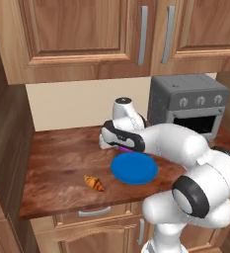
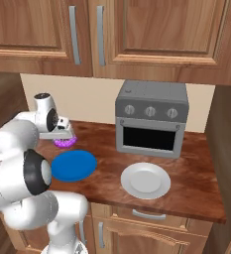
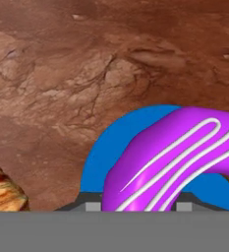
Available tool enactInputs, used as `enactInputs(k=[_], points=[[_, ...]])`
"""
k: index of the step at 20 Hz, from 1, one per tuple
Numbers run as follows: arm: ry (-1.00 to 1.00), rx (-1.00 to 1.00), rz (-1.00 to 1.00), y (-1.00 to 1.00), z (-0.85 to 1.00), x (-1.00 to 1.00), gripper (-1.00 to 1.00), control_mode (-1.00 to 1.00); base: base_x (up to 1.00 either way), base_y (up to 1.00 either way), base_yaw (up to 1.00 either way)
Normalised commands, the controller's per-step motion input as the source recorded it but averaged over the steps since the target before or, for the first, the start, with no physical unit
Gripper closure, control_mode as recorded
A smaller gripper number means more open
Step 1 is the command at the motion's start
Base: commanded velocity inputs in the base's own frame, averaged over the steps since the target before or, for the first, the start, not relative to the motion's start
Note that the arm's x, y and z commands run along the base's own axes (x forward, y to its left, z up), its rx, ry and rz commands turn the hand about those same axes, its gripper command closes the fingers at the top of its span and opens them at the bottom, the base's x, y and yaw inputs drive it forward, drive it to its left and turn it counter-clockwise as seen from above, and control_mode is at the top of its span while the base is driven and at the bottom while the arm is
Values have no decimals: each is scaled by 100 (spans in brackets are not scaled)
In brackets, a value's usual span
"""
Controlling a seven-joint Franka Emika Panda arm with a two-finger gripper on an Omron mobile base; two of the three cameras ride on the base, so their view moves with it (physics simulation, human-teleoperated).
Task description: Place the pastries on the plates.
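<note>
While gripped between the fingers [image 3: 185,207], the purple donut [image 3: 175,162] hangs over the far edge of the blue plate [image 1: 134,168]. Croissant [image 1: 94,183] lies on the counter [image 1: 62,158] left of that plate; white plate [image 2: 145,180] sits right of it, before the toaster oven [image 2: 150,119].

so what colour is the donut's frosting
Purple with pale stripes on the donut, clearest in the hand view.

The donut [image 3: 170,157] only partly hides the jaws; the picture's edge cuts the croissant [image 3: 3,189].
</note>
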Motion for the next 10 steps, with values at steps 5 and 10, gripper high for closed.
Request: enactInputs(k=[5,10], points=[[-2,3,0,-42,28,-70,100,-100,0,0,0],[0,3,-1,-60,16,-60,100,-100,0,0,0]])
